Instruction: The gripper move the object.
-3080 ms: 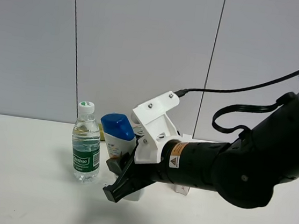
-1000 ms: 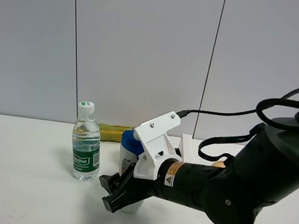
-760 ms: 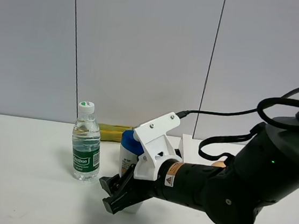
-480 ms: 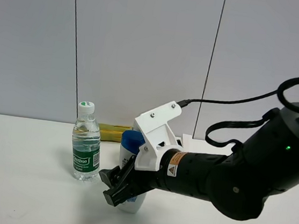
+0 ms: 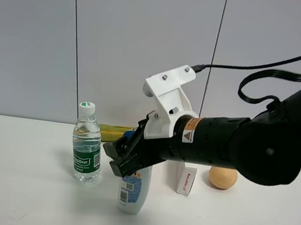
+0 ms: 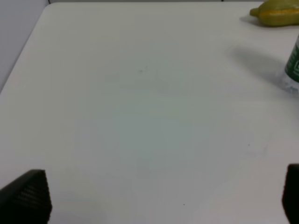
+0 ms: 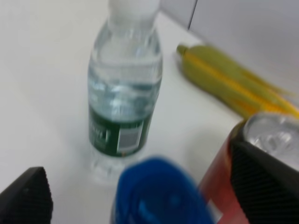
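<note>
The white shampoo bottle point(image 5: 134, 189) with its blue-orange label stands on the white table point(image 5: 21, 195). Its blue cap point(image 7: 161, 193) shows blurred and close in the right wrist view, below and between the fingers. My right gripper point(image 5: 118, 160) hangs just over the bottle's top, jaws wide apart and not touching it. In the right wrist view the right gripper point(image 7: 145, 186) shows only its two black fingertips point(image 7: 25, 196) at the frame's edges. My left gripper point(image 6: 159, 196) is open and empty over bare table; it does not show in the exterior view.
A clear green-labelled water bottle point(image 5: 87, 143) stands just left of the shampoo bottle. A yellow-green corn cob point(image 5: 114, 132) lies behind them. A red can point(image 7: 252, 158) stands close beside the cap. A white box point(image 5: 186, 179) and an orange ball point(image 5: 222, 177) sit to the right.
The right gripper lowered the shampoo bottle onto the table, to the right of and nearer than where it was held. It then opened and rose, and the bottle stays standing.
</note>
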Controlling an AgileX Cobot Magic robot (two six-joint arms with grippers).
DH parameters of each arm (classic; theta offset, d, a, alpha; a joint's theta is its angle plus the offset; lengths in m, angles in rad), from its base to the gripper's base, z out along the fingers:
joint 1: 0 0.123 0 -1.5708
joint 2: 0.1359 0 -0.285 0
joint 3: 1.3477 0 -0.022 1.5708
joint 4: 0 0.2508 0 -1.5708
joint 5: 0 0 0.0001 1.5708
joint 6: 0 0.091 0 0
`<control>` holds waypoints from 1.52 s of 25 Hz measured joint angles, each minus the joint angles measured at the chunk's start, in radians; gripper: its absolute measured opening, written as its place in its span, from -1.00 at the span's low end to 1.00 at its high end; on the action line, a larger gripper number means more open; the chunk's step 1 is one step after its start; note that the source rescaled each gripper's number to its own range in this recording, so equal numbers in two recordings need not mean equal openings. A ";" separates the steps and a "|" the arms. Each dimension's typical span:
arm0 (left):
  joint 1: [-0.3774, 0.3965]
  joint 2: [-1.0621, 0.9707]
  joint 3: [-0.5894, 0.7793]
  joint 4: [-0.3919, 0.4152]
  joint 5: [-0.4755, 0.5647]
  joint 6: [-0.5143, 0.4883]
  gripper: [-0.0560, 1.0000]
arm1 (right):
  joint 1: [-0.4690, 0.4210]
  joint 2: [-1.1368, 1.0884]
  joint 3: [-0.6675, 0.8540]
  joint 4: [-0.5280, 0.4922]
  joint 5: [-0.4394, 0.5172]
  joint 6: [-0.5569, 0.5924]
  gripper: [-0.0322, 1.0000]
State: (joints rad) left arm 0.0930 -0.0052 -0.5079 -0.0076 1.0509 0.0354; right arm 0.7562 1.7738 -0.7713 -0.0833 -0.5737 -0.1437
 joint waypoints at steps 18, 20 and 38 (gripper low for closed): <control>0.000 0.000 0.000 0.000 0.000 0.000 1.00 | 0.000 -0.508 0.000 0.136 0.187 -0.130 0.49; 0.000 0.000 0.000 0.000 0.000 0.000 1.00 | 0.000 -0.549 0.000 0.140 0.226 -0.142 0.49; 0.000 0.000 0.000 0.000 0.000 0.000 1.00 | 0.000 -0.764 -0.278 0.185 1.098 -0.035 0.49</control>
State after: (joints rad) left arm 0.0930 -0.0052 -0.5079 -0.0076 1.0509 0.0354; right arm 0.7562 1.0095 -1.0496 0.1015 0.5240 -0.1782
